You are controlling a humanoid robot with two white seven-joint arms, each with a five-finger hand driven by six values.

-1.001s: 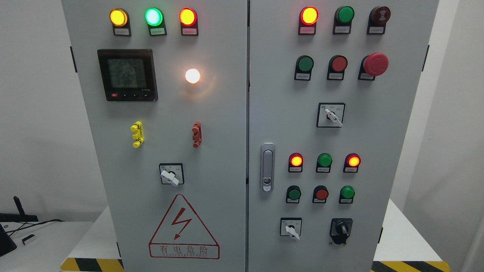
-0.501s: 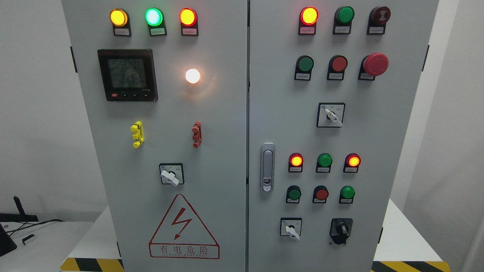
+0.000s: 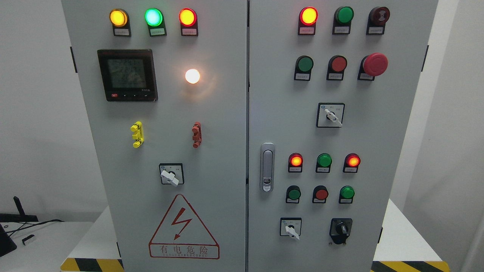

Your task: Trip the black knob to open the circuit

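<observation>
Where the grey cabinet [image 3: 211,113] fills the head view, neither robot hand appears, so the state of the fingers cannot be told. At far left, a dark device with cables [image 3: 15,226] lies on a white surface beside the cabinet. Left door, top row: an amber lamp [image 3: 118,17], a green lamp [image 3: 153,17] and a red-orange lamp [image 3: 187,17], all lit. Below them sit a black digital meter [image 3: 127,74] and a glowing white lamp [image 3: 192,76]. Lower down are a yellow fitting [image 3: 137,134], a red-brown fitting [image 3: 196,134], a white-handled selector switch [image 3: 171,174] and a red triangular warning sign [image 3: 184,227]. A silver door latch [image 3: 267,167] stands just right of the central seam. Right door, top: a lit red lamp [image 3: 308,16], and further right a red mushroom button [image 3: 374,64]. Under these are a second white selector [image 3: 330,115] and rows of small red and green indicators. The black knob [image 3: 341,229] sits at the lower right of the right door, right of a third white selector [image 3: 290,227], untouched.
</observation>
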